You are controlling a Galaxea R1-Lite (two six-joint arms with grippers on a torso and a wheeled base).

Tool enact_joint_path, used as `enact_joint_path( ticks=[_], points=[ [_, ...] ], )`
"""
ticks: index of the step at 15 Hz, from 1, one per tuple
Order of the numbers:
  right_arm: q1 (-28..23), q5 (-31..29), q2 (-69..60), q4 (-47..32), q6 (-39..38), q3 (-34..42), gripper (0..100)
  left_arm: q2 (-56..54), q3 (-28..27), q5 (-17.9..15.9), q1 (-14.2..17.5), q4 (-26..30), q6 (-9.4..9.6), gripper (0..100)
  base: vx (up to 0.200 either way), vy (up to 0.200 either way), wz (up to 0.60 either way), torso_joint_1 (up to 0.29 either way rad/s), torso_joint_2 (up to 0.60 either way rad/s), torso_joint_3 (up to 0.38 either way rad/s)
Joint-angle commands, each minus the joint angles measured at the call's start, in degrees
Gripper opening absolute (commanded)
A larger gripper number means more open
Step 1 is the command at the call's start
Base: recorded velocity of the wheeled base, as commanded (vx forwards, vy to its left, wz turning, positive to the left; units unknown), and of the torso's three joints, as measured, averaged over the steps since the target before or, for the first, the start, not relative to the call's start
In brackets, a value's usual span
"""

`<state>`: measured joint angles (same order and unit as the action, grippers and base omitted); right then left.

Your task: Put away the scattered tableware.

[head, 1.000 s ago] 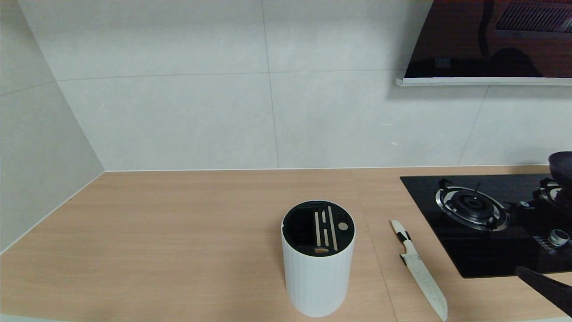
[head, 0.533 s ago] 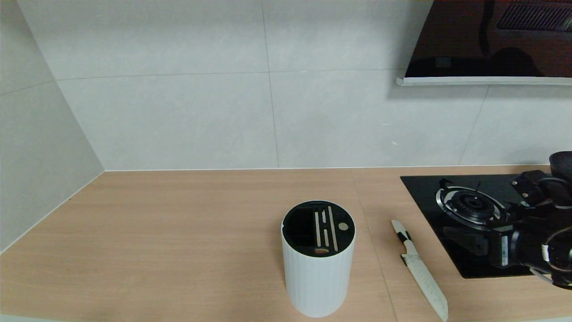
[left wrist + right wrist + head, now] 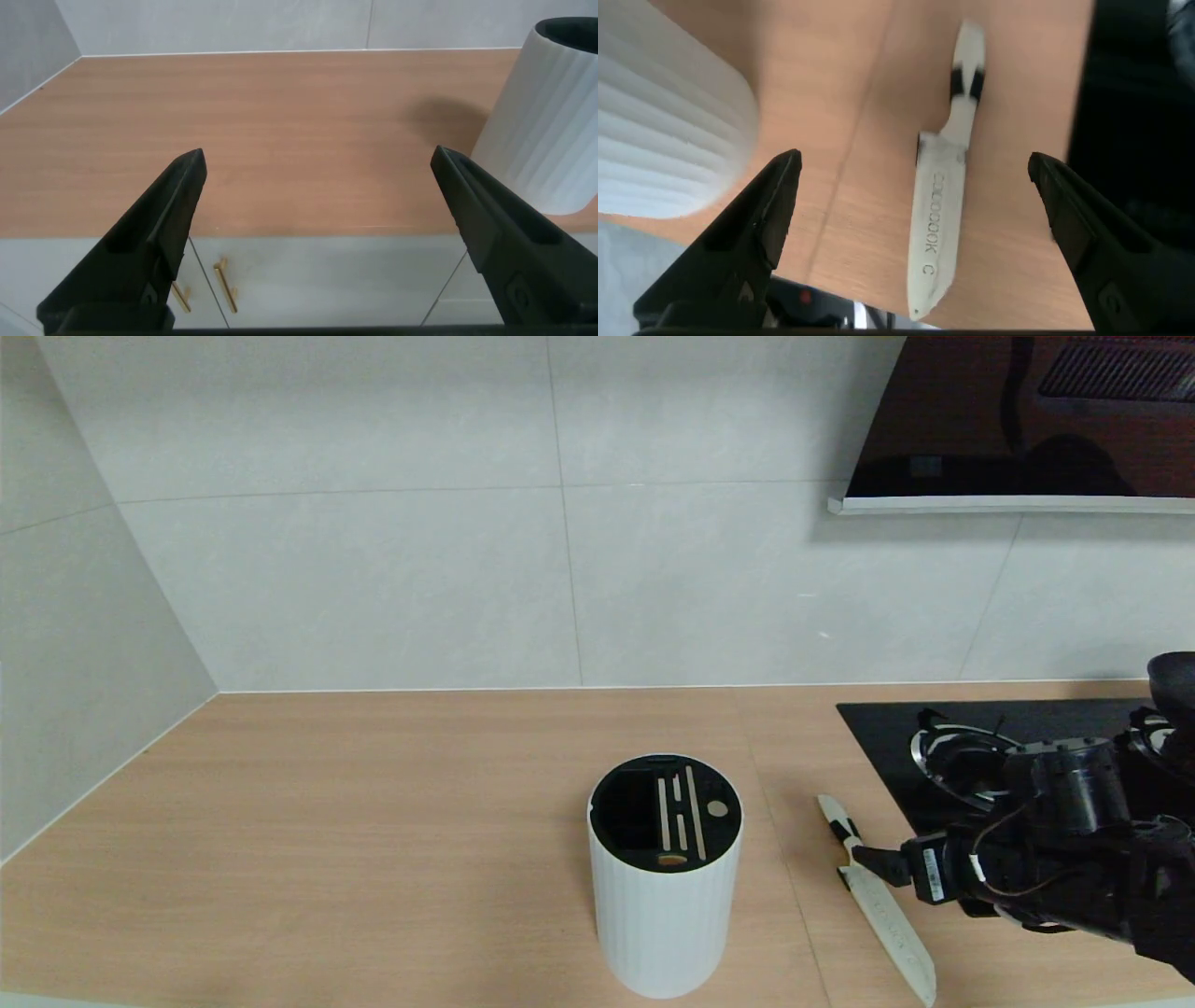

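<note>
Countertop (image 3: pixel 373 803) of pale wood carries a black gas hob (image 3: pixel 887 737) to the right of the white ribbed knife holder (image 3: pixel 665 905), and the knife (image 3: pixel 887 919) lies flat between holder and hob, small print along its blade. Right gripper (image 3: pixel 913 161) hovers above the knife, fingers spread wide. Left gripper (image 3: pixel 318 157), fingers likewise apart, hangs before the counter's edge near the holder.

knife (image 3: pixel 892 924): 1, on the counter
holder (image 3: pixel 665 896): 1, wht, slotted top
hob (image 3: pixel 887 747): 1, blk
burners (image 3: pixel 948 756): 2 visible
hood (image 3: pixel 1027 420): 1
</note>
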<state>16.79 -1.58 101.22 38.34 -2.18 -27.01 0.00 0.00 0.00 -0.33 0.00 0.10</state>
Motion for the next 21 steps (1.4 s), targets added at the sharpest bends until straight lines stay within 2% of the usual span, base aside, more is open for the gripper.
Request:
enact_joint_path(
  ticks=[1, 3, 9, 15, 21],
  points=[
    [0.4, -3.5, 10.4, 6.0, -0.1, 1.1, 100, 0.0, 0.0, 0.0, 0.0, 0.0, -0.1, 100, 0.0, 0.0, 0.0, 0.0, 0.0, 0.0],
    [0.5, -5.4, 14.4, 9.9, -0.2, 1.4, 100, 0.0, 0.0, 0.0, 0.0, 0.0, -0.01, 100, 0.0, 0.0, 0.0, 0.0, 0.0, 0.0],
    [1.8, -8.0, 21.2, 15.3, -0.4, 1.3, 100, 0.0, 0.0, 0.0, 0.0, 0.0, -0.01, 100, 0.0, 0.0, 0.0, 0.0, 0.0, 0.0],
    [1.8, -8.9, 27.7, 23.5, -0.4, 1.0, 100, 0.0, 0.0, 0.0, 0.0, 0.0, -0.1, 100, 0.0, 0.0, 0.0, 0.0, 0.0, 0.0],
    [1.6, -10.5, 30.8, 25.0, -2.7, -2.0, 100, 0.0, 0.0, 0.0, 0.0, 0.0, -0.01, 100, 0.0, 0.0, 0.0, 0.0, 0.0, 0.0]
  ],
)
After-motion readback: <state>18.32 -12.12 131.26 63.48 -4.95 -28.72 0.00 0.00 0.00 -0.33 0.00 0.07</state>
